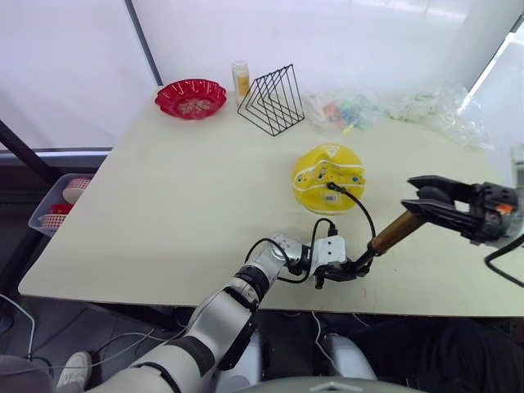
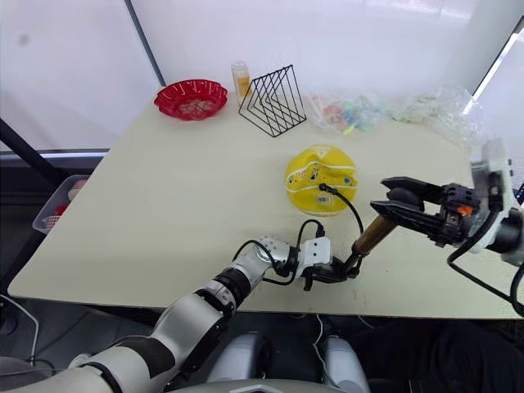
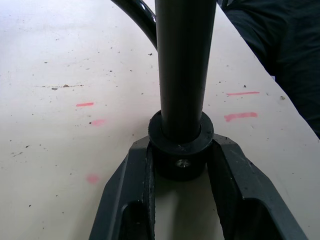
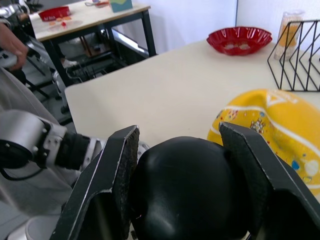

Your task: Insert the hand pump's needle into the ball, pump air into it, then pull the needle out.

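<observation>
Left fingers [image 1: 338,274] squeeze the black bottom end of the small gold pump [image 1: 391,234], near the surface's [image 1: 164,213] front edge | right fingers [image 1: 419,199] squeeze its round black handle | thin black hose [image 1: 358,205] loops to the squashed yellow ball [image 1: 328,176] mid-surface, needle hidden.

R gripper [image 4: 182,145] fingers clamp the hand pump's [image 4: 187,192] round black handle knob, one finger each side. Yellow ball [image 4: 280,135], partly flat, lies on the table [image 4: 165,95] just past the knob. Red bowl [image 4: 239,40] and black wire rack [image 4: 300,55] near the table's far edge. L arm [image 4: 35,145] reaches in at the near edge. Second table [image 4: 85,17] in bkgd.
</observation>
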Action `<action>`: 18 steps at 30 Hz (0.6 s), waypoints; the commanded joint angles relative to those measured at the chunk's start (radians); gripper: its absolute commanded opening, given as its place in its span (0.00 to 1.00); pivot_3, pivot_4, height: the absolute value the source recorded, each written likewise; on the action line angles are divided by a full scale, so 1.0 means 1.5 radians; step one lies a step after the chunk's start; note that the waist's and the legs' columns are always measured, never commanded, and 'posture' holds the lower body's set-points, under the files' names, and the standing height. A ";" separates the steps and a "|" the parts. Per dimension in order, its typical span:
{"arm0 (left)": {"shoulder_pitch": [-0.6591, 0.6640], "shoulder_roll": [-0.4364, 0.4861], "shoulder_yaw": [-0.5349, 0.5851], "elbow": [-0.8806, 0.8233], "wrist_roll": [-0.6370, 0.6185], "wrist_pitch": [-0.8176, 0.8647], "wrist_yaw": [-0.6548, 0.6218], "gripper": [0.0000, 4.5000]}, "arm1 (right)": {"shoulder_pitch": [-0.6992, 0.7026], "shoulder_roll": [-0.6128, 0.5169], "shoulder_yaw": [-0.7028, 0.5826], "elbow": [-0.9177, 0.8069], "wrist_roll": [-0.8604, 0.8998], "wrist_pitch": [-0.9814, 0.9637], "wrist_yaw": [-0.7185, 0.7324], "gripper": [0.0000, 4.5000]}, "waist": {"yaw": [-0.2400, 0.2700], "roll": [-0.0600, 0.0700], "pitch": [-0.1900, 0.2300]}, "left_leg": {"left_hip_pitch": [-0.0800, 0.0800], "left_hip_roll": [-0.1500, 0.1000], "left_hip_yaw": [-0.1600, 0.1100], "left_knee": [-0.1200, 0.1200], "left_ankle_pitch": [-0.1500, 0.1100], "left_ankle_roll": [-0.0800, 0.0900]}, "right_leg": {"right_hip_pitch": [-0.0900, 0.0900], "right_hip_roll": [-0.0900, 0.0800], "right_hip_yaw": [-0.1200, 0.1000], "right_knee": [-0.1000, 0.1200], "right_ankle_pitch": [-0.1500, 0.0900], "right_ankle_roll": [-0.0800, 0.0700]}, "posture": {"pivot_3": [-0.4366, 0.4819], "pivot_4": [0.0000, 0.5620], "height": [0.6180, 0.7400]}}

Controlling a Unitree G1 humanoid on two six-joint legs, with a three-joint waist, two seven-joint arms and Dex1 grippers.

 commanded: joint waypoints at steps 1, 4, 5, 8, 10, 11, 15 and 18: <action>0.022 0.018 -0.022 0.049 0.039 0.031 -0.004 0.23 | 0.037 0.022 0.083 0.013 -0.081 -0.021 0.009 0.46 | 0.000 0.000 0.000 | 0.000 0.000 0.000 0.000 0.000 0.000 | 0.000 0.000 0.000 0.000 0.000 0.000 | 0.48 0.27 0.97; 0.024 0.014 -0.017 0.049 0.034 0.039 -0.004 0.23 | 0.063 0.050 0.137 0.025 -0.138 -0.061 0.018 0.46 | 0.000 -0.001 -0.001 | 0.000 0.000 0.000 0.000 0.000 0.000 | 0.000 0.000 0.000 0.000 0.000 0.000 | 0.48 0.27 0.97; 0.024 0.013 -0.015 0.049 0.032 0.041 -0.004 0.23 | 0.068 0.055 0.146 0.028 -0.151 -0.070 0.022 0.46 | 0.000 -0.001 -0.001 | 0.000 0.000 0.000 0.000 0.000 0.000 | 0.000 0.000 0.000 0.000 0.000 0.000 | 0.48 0.27 0.97; 0.026 0.012 -0.013 0.048 0.029 0.036 -0.002 0.23 | 0.073 0.078 0.162 0.037 -0.169 -0.087 0.016 0.46 | 0.001 -0.001 -0.002 | 0.000 0.000 0.000 0.000 0.000 0.000 | 0.000 0.000 0.000 0.000 0.000 0.000 | 0.48 0.27 0.97; 0.026 0.012 -0.011 0.048 0.027 0.036 -0.002 0.23 | 0.074 0.084 0.163 0.042 -0.181 -0.097 0.017 0.46 | 0.001 -0.001 -0.002 | 0.000 0.000 0.000 0.000 0.000 0.000 | 0.000 -0.001 0.001 0.000 0.000 0.000 | 0.48 0.27 0.97; 0.025 0.011 -0.010 0.048 0.027 0.037 -0.003 0.23 | 0.073 0.084 0.156 0.042 -0.180 -0.098 0.017 0.46 | 0.001 0.000 -0.002 | 0.000 0.000 0.000 0.000 0.000 0.000 | 0.000 -0.001 0.001 0.000 0.000 0.000 | 0.48 0.27 0.97; 0.024 0.010 -0.010 0.049 0.026 0.038 -0.003 0.23 | 0.068 0.073 0.109 0.030 -0.149 -0.087 0.022 0.46 | 0.003 0.001 -0.001 | -0.001 0.000 0.000 0.000 0.000 0.000 | 0.000 -0.001 0.002 0.000 0.000 0.000 | 0.48 0.27 0.97; 0.025 0.010 -0.009 0.049 0.027 0.036 -0.003 0.23 | 0.059 0.051 0.043 0.017 -0.093 -0.060 0.024 0.46 | 0.003 0.003 0.000 | -0.001 0.000 0.000 0.000 0.000 0.000 | 0.000 -0.001 0.002 -0.001 0.000 0.000 | 0.48 0.27 0.97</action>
